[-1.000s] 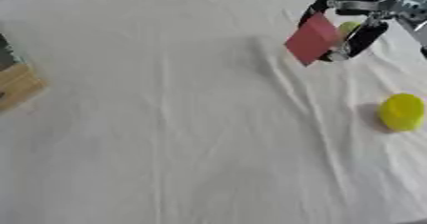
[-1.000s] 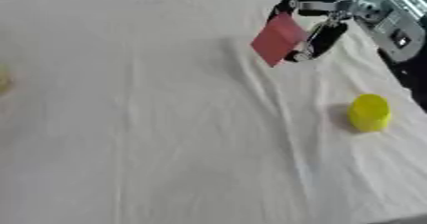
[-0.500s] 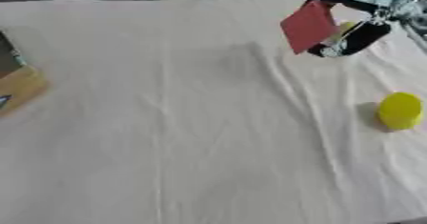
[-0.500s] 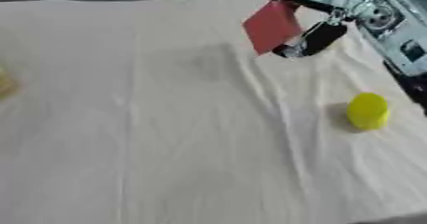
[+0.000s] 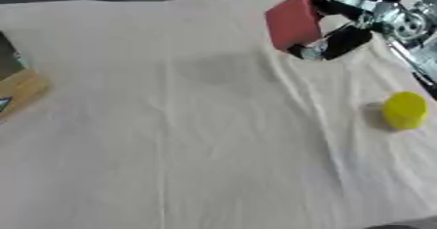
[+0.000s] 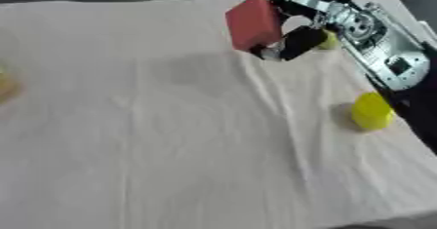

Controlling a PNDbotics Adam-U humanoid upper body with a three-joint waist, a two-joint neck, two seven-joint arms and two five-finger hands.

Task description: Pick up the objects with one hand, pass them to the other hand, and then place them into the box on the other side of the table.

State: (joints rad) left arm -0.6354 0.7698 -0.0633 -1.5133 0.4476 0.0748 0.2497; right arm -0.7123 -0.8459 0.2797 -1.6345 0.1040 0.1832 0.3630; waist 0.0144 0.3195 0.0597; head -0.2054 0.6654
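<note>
The right hand point(image 5: 341, 23) is up at the far right, its fingers and thumb curled round a red block point(image 5: 293, 22) held clear above the white cloth point(image 5: 196, 125) — a faint shadow lies beneath on the cloth. A yellow cylinder point(image 5: 405, 109) stands on the cloth at the right, well apart from the hand, and a wooden box point(image 5: 19, 90) shows at the left edge — a small yellow-green thing point(image 6: 327, 39) sits just behind the hand.

Red block point(image 5: 292, 22) in right hand point(image 5: 341, 26)

The desk point(image 5: 170, 174) is covered by a wrinkled white cloth point(image 5: 213, 125) spread edge to edge. A yellow cylinder point(image 5: 404, 109) stands on the cloth at the right. A wooden box point(image 5: 21, 89) sits at the left edge. A smaller yellow-green object point(image 6: 327, 39) lies far right.
</note>
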